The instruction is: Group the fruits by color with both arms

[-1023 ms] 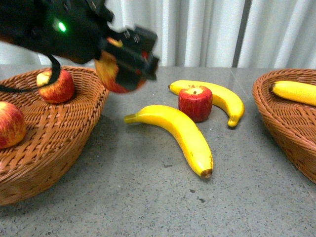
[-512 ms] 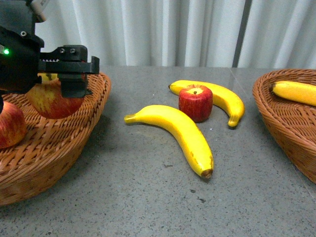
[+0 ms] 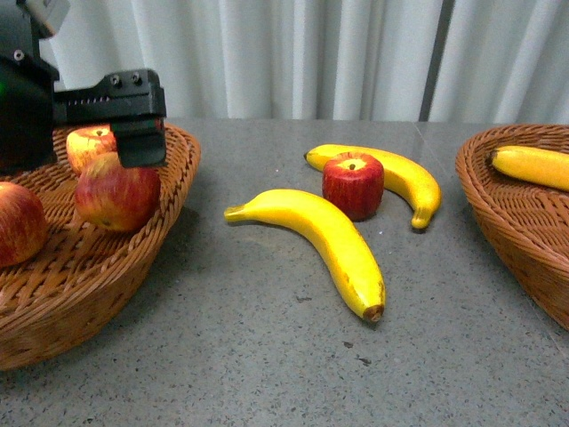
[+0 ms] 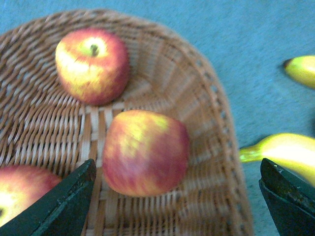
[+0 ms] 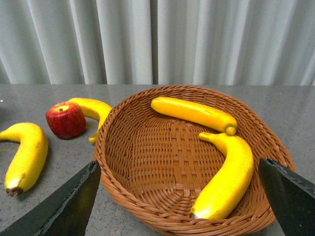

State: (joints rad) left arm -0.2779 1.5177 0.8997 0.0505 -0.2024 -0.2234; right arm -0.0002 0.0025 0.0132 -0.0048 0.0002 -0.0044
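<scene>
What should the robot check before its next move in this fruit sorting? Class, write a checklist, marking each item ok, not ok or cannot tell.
1. Left gripper open, apart from the apple below: ok.
2. That apple resting inside the left basket: ok.
3. Right gripper open and empty: ok.
4. Right basket holding only bananas: ok.
5. All fruit in baskets: not ok; table apple, near banana and far banana lie on the table.
6. Table apple apart from the far banana: cannot tell.
</scene>
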